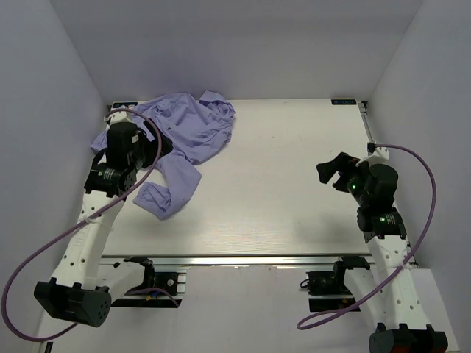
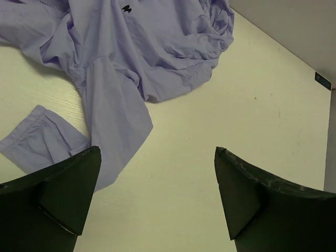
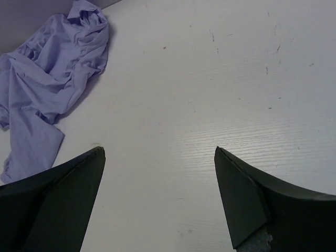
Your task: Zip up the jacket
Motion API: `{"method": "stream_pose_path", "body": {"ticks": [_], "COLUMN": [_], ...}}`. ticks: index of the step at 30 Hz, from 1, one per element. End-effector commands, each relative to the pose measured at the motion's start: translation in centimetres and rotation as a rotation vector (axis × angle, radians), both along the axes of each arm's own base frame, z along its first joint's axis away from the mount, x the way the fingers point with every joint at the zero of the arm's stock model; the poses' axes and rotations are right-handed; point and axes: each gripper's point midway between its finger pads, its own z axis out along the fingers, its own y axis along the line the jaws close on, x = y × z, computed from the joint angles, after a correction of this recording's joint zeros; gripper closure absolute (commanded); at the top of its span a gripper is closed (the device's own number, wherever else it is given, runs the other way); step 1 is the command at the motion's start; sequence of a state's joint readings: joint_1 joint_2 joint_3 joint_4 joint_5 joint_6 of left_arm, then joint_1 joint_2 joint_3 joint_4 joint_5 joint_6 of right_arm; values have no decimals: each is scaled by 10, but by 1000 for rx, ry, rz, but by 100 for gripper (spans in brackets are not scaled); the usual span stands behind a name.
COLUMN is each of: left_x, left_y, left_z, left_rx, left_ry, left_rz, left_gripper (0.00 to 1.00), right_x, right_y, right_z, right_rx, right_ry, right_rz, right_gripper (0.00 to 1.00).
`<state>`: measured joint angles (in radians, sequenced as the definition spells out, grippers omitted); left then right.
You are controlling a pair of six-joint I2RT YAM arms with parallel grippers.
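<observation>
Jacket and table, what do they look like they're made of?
The jacket looks like thin, matte lavender cloth: it lies in soft wrinkles. The table seems pale wood or wood-look laminate, slightly shiny, with fine grain lines and small scuffs.

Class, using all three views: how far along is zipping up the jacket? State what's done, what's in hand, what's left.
Done: nothing. The jacket lies crumpled at the far-left corner of the table, with no zipper showing. In hand: nothing. The left end effector is open by a sleeve, and the right end effector is open over bare table. Left: spread the jacket, find the zipper, close it.
</observation>
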<state>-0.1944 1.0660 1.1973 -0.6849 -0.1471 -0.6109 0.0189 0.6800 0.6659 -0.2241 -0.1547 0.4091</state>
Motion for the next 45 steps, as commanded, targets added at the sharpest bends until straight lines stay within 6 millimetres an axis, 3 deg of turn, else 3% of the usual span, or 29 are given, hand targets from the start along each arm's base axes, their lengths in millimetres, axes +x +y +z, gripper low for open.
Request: {"method": "stream_pose_path", "body": {"ticks": [1, 3, 6, 10, 13, 16, 24, 26, 27, 29, 32, 33, 35, 36, 39, 40, 41, 42, 44, 45], "left_x": [-7, -4, 2, 15, 27, 30, 36, 40, 39, 39, 27, 15, 2, -19, -56, -63, -70, -72, -76, -69], "left_y": [-1, -7, -8, -1, 1, 5, -6, -17, -26, -36, -79, -112, -159, -197, -279, -298, -313, -339, -346, -354], "left_z": [-14, -15, -31, -68, -112, -140, -226, -235, -243, -245, -235, -223, -208, -201, -175, -180, -179, -160, -172, -156], "left_rx": [-9, -14, -16, 22, 59, 84, 79, 43, 11, -16, -41, -19, -53, -64, -145, -153, -150, -161, -121, -131], "left_ry": [75, 73, 115, 226, 338, 407, 575, 594, 619, 627, 593, 559, 510, 493, 429, 444, 454, 417, 490, 459], "left_rz": [-3, -38, -30, 33, 55, 83, 58, 6, -29, -67, -207, -300, -431, -544, -778, -828, -867, -921, -948, -956], "left_gripper": [2, 2, 2, 2, 2, 2, 4, 26, 62, 100, 100, 100, 100, 100, 100, 100, 96, 81, 37, 33], "right_x": [1, -1, -4, -2, -1, -1, -1, -1, 0, 0, -1, 0, 0, 1, 3, 3, 3, 3, 3, 2], "right_y": [-6, -1, 4, 2, 3, 4, 3, 3, 3, 2, 4, 4, 6, 6, 9, 11, 11, 12, 12, 11], "right_z": [19, 19, 17, 12, 11, 11, 6, 5, 6, 5, 5, 4, -1, -4, -9, -10, -12, -13, -14, -15], "right_rx": [-3, -3, -1, -11, -11, -14, -18, -20, -21, -22, -19, -18, -14, -13, -5, -2, 1, 4, 4, 2], "right_ry": [-50, -68, -74, -66, -60, -53, -29, -24, -24, -19, -14, -14, -10, -2, 17, 22, 34, 38, 44, 53], "right_rz": [-36, -1, 32, 22, 34, 36, 36, 36, 37, 34, 41, 42, 54, 54, 66, 76, 79, 84, 83, 77], "right_gripper": [11, 11, 11, 11, 11, 11, 10, 11, 11, 11, 11, 11, 11, 11, 11, 11, 11, 11, 11, 11]}}
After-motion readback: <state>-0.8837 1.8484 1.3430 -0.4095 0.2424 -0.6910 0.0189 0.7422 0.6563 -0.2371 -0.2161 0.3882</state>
